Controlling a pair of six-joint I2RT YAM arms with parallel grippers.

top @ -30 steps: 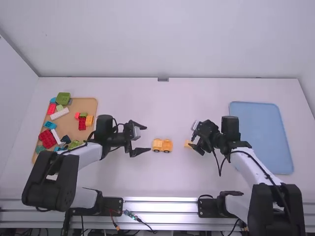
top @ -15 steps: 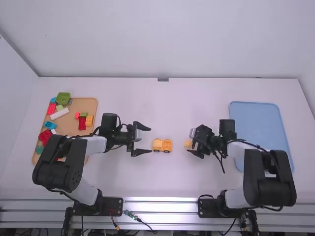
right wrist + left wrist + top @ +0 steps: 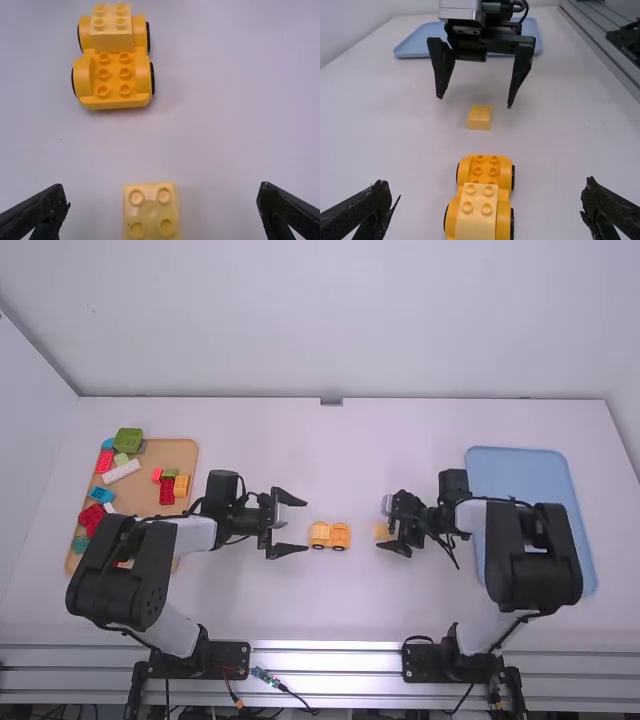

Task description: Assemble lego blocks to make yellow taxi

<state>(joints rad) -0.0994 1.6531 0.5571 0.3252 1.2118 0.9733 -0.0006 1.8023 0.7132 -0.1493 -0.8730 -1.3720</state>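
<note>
My left gripper (image 3: 305, 526) and right gripper (image 3: 475, 102) both gape, gripping nothing. Loose yellow block (image 3: 151, 212) sits at right one's mouth, wheeled yellow base (image 3: 114, 75) near left one. Off-centre closing could skew block; base, unheld, could roll under pressing. Tan tray (image 3: 145, 490) holds red, green, blue, white blocks; blue tray (image 3: 520, 470) lies partly behind right arm.

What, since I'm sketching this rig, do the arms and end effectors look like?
Left arm and right arm: white links, bulky black joints, thin black looping cables. Left end effector and right end effector: black, two tapering fingers each.
</note>
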